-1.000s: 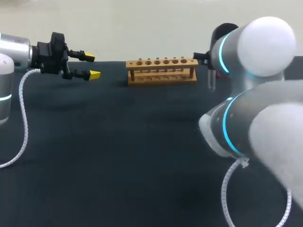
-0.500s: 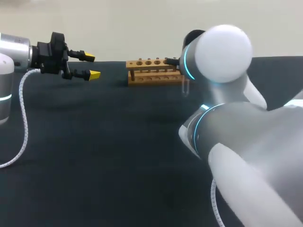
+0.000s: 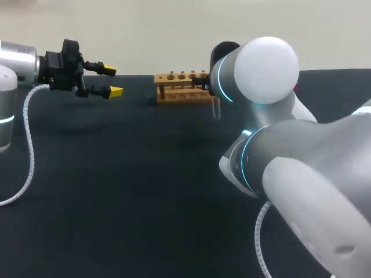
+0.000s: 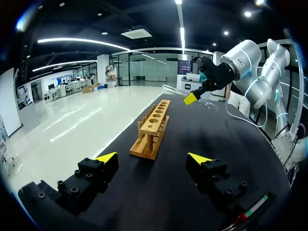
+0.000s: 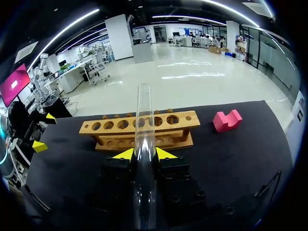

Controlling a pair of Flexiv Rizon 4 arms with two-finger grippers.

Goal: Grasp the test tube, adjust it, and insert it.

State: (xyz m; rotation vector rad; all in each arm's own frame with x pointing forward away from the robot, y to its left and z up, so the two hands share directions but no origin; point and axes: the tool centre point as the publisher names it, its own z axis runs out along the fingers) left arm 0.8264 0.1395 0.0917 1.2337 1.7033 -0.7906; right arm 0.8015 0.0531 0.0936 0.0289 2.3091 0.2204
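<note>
The right jaws are pinching the glass test tube (image 5: 144, 120) partway along, just short of the wooden rack (image 5: 110, 126). Light, slick and brittle, it is probably needing a gentle mid-body grip. The left jaws are standing spread, well off the rack.

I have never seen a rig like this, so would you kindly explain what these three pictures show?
It is a two-armed robot at a black table. One picture comes from a camera above and behind it. The two round ones come from cameras on the wrists, looking out along the fingers. Each arm ends in an end effector: two fingers with yellow tips. The left end effector is open and holds nothing. The right end effector is shut on a clear tube, close to a wooden rack with a row of holes. A pink block lies beside the rack.
</note>
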